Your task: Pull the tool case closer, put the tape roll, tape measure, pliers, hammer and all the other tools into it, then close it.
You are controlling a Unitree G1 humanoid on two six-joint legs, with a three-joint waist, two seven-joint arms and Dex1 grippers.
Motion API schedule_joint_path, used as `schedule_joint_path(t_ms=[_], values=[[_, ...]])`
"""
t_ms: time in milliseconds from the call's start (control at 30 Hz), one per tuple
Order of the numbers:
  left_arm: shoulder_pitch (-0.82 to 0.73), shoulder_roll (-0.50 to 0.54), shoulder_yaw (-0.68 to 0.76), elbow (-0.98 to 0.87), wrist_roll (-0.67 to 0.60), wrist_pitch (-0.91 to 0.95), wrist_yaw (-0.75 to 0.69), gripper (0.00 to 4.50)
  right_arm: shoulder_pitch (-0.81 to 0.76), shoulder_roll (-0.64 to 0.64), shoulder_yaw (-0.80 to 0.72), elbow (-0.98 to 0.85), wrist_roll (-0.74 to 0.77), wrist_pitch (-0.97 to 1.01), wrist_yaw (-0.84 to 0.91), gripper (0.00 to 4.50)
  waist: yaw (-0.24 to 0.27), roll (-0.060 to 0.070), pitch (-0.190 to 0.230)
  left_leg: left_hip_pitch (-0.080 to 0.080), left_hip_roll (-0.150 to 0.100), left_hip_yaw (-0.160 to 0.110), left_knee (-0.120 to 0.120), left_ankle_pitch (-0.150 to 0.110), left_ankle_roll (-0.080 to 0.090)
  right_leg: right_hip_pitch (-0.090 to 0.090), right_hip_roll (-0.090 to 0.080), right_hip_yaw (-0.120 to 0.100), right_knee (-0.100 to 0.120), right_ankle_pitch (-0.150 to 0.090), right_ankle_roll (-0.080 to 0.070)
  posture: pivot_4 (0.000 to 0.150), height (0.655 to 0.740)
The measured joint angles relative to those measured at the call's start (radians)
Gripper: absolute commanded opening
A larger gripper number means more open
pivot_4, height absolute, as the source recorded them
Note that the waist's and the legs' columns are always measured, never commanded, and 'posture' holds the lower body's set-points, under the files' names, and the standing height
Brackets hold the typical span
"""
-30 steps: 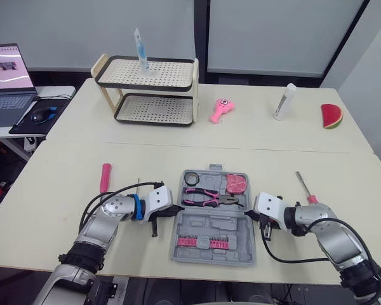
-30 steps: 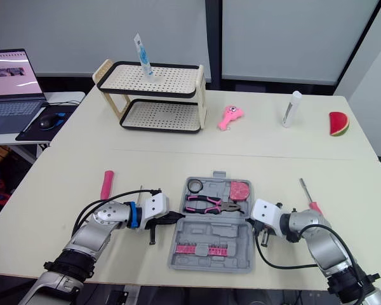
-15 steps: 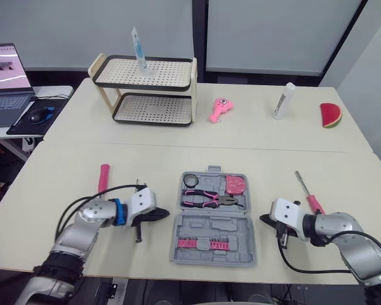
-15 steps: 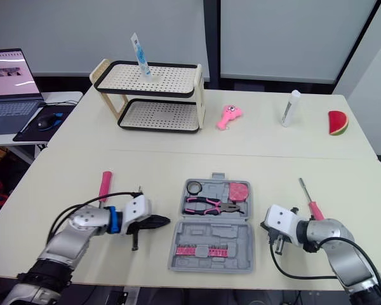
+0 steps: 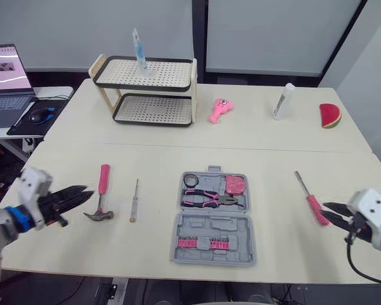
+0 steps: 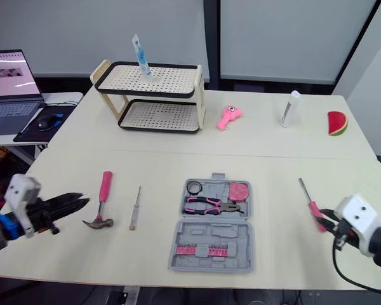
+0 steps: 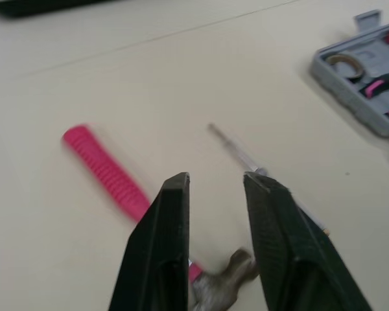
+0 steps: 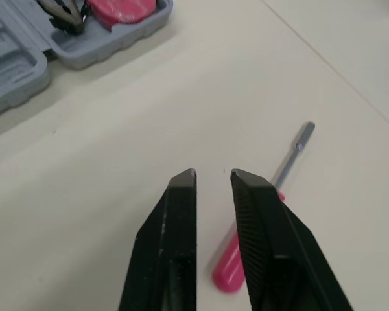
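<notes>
Wide of the tool case [image 5: 213,238], left tool [image 5: 81,192] and right tool [image 5: 330,208] hover level, each slightly parted.

Even bright light, wrist views blurry.

In the left wrist view the pink-handled hammer [image 7: 110,176] is blurred, its steel head half hidden behind the jaws of the left gripper [image 7: 217,177]; the open grey plastic tool case [image 7: 350,87] runs off the picture's edge.
</notes>
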State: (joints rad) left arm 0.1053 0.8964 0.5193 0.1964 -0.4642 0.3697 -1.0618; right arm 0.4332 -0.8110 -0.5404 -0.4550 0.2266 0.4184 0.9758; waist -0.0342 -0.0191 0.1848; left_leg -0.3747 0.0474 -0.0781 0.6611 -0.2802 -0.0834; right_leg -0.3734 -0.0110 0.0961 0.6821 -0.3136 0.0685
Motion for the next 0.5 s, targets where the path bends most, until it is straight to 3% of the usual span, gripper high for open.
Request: schedule_joint_path(t_ms=[233,367,500], values=[[0.140,0.001,0.105,0.096,0.004,-0.001,0.028,4.44,0.072,-0.001,-0.037,0.052,0.031,-0.032,0.048,3.31,-0.001,-0.002,0.000,0.000,0.000,0.001,0.000,0.000,0.000,0.000,0.000,0.001,-0.001,-0.001,0.000,0.150,0.7350],[0.220,-0.034,0.116,0.086,0.003,0.000,0.030,4.50,0.096,0.004,-0.038,0.082,0.030,-0.054,0.046,4.48,0.000,-0.002,-0.001,0.000,0.000,0.002,-0.001,0.000,-0.001,0.000,-0.001,0.001,-0.001,-0.001,0.000,0.150,0.7350],[0.241,-0.066,0.116,0.031,-0.006,0.014,0.048,4.50,0.097,0.003,-0.038,0.119,0.031,-0.065,0.047,4.48,0.002,-0.004,-0.002,0.000,0.000,0.002,-0.001,0.000,-0.001,0.000,-0.001,0.001,-0.001,-0.001,0.000,0.150,0.7350]])
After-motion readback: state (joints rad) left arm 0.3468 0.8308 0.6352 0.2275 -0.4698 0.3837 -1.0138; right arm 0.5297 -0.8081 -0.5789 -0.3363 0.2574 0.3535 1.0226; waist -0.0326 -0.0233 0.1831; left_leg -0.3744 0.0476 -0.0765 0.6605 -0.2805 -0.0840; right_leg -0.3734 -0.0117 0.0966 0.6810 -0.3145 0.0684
